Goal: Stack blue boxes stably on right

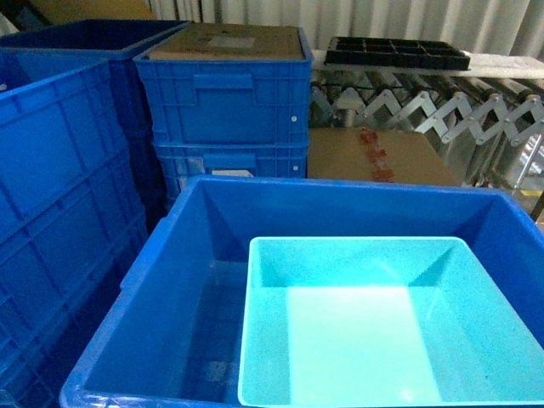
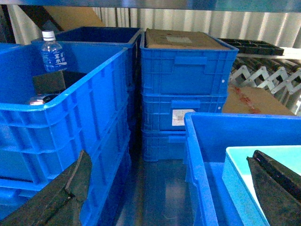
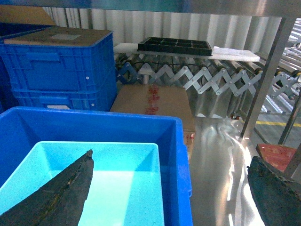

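**Turquoise tub nested in the royal-blue tub**

Turquoise plastic, smooth-walled and lipped, the smaller tub sits inside the larger royal-blue tub, pushed toward that tub's right side, leaving bare floor on its left. Both are upright and open-topped.

The left pincer has its dark fingers spread wide apart, one beside the ribbed blue crates, the other over the turquoise rim. The right pincer is likewise wide apart, one finger above the turquoise tub, the other out over the shiny floor; neither holds anything.

A water bottle stands in a left crate. Behind lie a cardboard box, a roller conveyor and a black compartment tray.
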Motion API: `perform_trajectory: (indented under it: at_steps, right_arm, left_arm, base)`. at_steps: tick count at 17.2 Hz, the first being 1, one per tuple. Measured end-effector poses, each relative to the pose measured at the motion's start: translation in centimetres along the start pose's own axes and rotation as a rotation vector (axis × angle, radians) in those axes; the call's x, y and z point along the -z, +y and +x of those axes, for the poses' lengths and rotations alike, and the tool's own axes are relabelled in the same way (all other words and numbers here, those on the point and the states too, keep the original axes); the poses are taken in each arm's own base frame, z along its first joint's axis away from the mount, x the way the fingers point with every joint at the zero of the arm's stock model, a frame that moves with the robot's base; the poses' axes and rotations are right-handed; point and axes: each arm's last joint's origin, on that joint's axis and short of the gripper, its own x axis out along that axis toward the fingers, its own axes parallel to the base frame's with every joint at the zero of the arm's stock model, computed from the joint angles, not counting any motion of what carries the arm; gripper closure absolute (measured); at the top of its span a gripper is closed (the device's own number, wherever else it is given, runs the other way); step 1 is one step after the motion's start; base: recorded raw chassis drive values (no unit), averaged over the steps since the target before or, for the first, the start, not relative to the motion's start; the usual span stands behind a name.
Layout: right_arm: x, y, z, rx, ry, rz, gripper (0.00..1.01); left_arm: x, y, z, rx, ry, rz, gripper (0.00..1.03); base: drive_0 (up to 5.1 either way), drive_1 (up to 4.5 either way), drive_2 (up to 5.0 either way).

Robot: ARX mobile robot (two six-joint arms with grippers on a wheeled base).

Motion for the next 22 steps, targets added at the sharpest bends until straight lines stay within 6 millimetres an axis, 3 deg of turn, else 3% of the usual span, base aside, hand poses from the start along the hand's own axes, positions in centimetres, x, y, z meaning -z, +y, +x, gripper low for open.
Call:
perform_trajectory:
  at_steps: [22]
  right_arm:
    - [0.0, 0.0, 0.0, 0.0, 0.0, 0.0, 0.03]
  left_arm:
    - [0.0, 0.0, 0.0, 0.0, 0.0, 0.0, 0.05]
  base:
    - [1.5, 1.51, 1.5]
